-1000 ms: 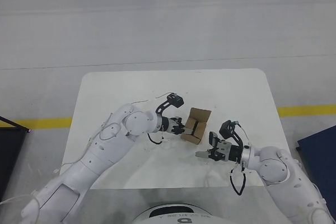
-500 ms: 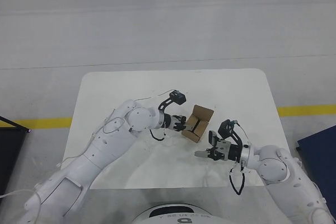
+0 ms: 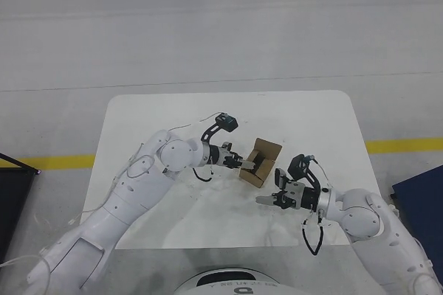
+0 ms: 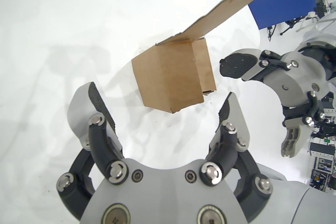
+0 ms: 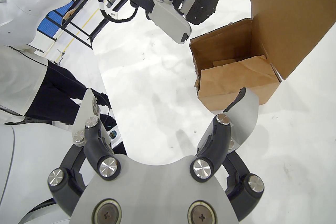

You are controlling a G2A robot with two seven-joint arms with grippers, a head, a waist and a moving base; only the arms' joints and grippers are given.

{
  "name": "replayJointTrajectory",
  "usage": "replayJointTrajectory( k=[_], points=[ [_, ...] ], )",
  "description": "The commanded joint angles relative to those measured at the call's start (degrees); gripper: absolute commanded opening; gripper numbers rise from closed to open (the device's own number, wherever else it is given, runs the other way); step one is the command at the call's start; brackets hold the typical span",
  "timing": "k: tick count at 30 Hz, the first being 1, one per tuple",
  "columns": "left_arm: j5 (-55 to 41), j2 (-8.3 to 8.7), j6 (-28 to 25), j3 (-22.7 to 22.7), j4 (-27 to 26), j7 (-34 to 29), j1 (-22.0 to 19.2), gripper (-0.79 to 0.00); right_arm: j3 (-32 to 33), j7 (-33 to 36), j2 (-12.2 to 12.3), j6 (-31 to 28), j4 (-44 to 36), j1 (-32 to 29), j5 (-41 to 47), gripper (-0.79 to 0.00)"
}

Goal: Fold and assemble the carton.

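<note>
Grey floor, a yellow line [image 3: 59,161] crossing behind the white table [image 3: 133,133].

Left: the left gripper [image 4: 160,92] is spread wide and holds nothing. The carton [image 3: 260,162] sits just beyond its fingertips, not touching the pads. In the last second this wrist has rolled and its camera mount has swung up-table, while the fingers stayed at the carton's side.

Centre: the carton stands mid-table with its body squared up and its top open. Its long lid flap [image 4: 236,3] is raised and leans outward, and a smaller flap is folded down inside. It has barely shifted.

Right: the right gripper [image 5: 166,93] is also wide open and empty, held well above the table near the carton's corner. It has hardly moved.

My reading: the box is formed but the lid is not yet closed. The left wrist's new angle looks like setting up to steady the box or press a flap.
</note>
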Motion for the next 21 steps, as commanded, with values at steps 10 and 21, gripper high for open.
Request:
replayJointTrajectory(
  k=[10, 21],
  points=[
    [-1.3, -0.87, -0.3, 1.4, 4.3, 0.5, -2.0, -0.157, 1.3, -1.7, 0.3, -0.1, -0.1, -1.4, 0.2, 0.000],
    [-0.1, -3.27, 0.7, 6.6, 8.2, -0.2, -6.5, -0.422, -1.3, -0.7, 0.3, -0.1, 0.8, 0.4, 0.1, 0.000]
  ],
)
